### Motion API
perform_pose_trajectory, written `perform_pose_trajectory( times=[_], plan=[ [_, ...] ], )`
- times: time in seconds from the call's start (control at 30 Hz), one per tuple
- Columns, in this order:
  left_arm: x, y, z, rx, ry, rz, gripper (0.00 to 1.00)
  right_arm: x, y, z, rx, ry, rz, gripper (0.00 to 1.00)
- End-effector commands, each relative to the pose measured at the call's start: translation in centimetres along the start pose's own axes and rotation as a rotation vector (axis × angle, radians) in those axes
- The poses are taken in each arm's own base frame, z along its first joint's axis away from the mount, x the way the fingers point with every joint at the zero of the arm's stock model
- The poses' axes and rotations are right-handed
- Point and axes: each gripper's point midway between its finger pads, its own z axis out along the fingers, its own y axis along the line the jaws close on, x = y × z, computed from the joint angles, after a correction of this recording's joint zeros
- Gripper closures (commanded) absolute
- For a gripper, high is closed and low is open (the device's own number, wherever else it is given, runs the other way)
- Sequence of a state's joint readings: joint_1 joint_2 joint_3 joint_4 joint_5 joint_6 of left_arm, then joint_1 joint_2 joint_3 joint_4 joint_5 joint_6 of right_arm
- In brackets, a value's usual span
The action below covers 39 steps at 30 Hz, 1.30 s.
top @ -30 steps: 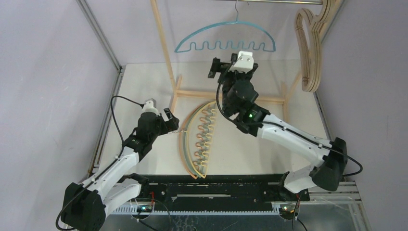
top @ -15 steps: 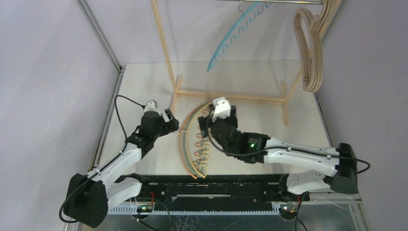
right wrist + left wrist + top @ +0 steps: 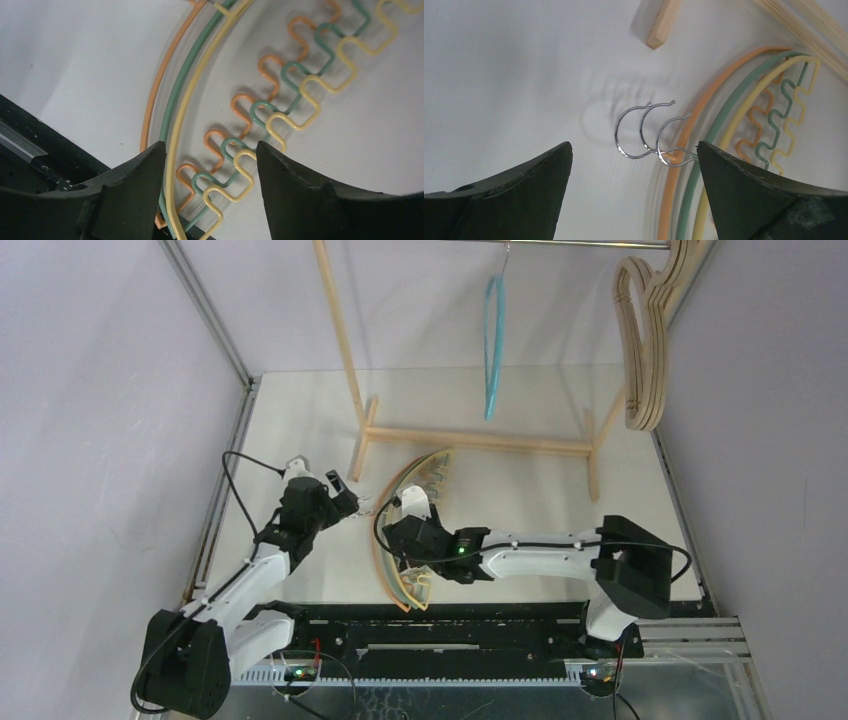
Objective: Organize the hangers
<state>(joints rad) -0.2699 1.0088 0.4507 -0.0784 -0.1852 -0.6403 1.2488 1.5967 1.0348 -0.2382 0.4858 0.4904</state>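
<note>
The pale surface (image 3: 520, 480) carries a tall wooden rack (image 3: 345, 340) with a metal bar (image 3: 570, 244) at its top. At the right end of this bar hang several pale wooden hangers (image 3: 640, 350), close together. More to the middle, a teal hanger (image 3: 492, 340) hangs from the bar, seen from its thin edge.

Three thin hangers lie flat on the surface in front of the rack, one beside the other: orange (image 3: 766, 49), green (image 3: 795, 52) and yellow (image 3: 811, 59).

The right tool (image 3: 210, 150) is low over their wavy inner edges. Its jaws stand wide apart, the yellow arch passes between them, and they grip nothing. The left tool (image 3: 634, 150) is also wide open and has hold of nothing. It stands just before the three metal hooks (image 3: 644, 132), which lie between its two fingers
</note>
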Motion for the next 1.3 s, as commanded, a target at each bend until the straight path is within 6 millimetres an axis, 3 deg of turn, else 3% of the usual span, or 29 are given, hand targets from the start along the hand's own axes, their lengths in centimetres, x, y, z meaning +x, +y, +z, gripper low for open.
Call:
perform_pose_trajectory(
  times=[0.0, 0.27, 0.57, 0.8, 0.97, 1.13, 1.27],
  plan=[
    [-1.0, 0.6, -0.5, -0.003, -0.053, -0.036, 0.01, -1.1, 3.7, 1.0, -0.150, 0.011, 0.110, 0.30],
    [-1.2, 0.8, -0.9, 0.002, -0.067, -0.038, 0.00, 0.5, 5.3, 3.3, -0.231, 0.104, 0.145, 0.46],
    [-1.1, 0.6, -1.0, 0.016, -0.067, -0.037, 0.01, 1.1, 5.0, 5.4, -0.218, 0.142, 0.158, 0.49],
    [-1.4, 0.7, -1.5, 0.027, -0.093, -0.042, 0.01, 2.0, 4.7, 6.8, -0.241, 0.187, 0.190, 0.69],
    [-1.5, 0.7, -1.5, 0.025, -0.093, -0.039, 0.00, 2.1, 4.3, 7.0, -0.237, 0.192, 0.177, 0.69],
    [-1.3, 0.7, -1.5, 0.024, -0.087, -0.039, 0.01, 2.2, 4.1, 7.3, -0.224, 0.195, 0.168, 0.62],
    [-1.3, 0.6, -1.5, 0.025, -0.087, -0.039, 0.00, 2.3, 4.1, 7.2, -0.225, 0.202, 0.165, 0.68]
  ],
)
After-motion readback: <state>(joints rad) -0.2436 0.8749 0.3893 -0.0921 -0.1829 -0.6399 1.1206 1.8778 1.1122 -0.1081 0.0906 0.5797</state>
